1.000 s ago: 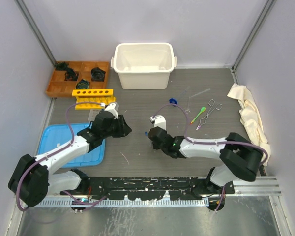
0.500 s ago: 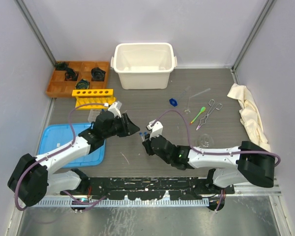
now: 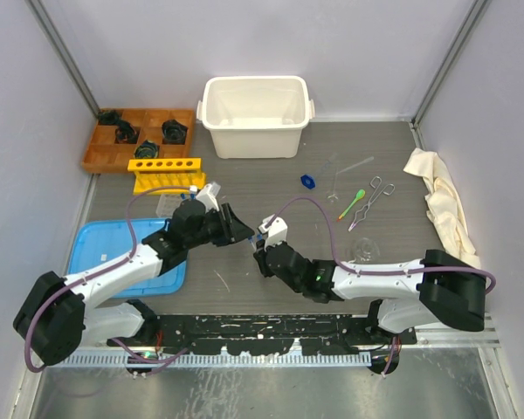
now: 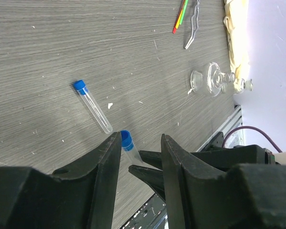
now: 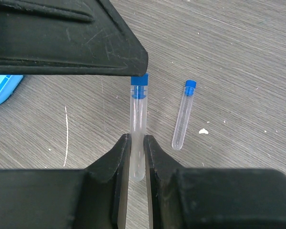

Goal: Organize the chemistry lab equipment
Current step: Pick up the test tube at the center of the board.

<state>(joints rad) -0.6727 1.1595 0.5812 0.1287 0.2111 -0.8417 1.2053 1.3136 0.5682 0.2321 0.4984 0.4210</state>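
Note:
My right gripper (image 3: 260, 248) is shut on the lower end of a clear glass tube (image 5: 137, 114) with a blue cap (image 4: 126, 140), held above the table. My left gripper (image 3: 243, 234) is open, its jaws on either side of the tube's capped end without touching it (image 4: 140, 139). A second capped tube (image 5: 182, 116) lies on the table just beside them. A glass flask (image 3: 362, 250), metal forceps (image 3: 373, 199), a green spoon (image 3: 354, 201) and a loose blue cap (image 3: 308, 182) lie to the right. The yellow tube rack (image 3: 164, 168) stands at the back left.
A white bin (image 3: 256, 113) stands at the back middle, with an orange tray (image 3: 135, 135) of black parts to its left. A blue tray (image 3: 113, 253) lies under my left arm. A cream cloth (image 3: 441, 205) lies along the right wall.
My right gripper has swung left and nearer with the tube. My left gripper has moved right, and its open jaws have come around the tube's capped end.

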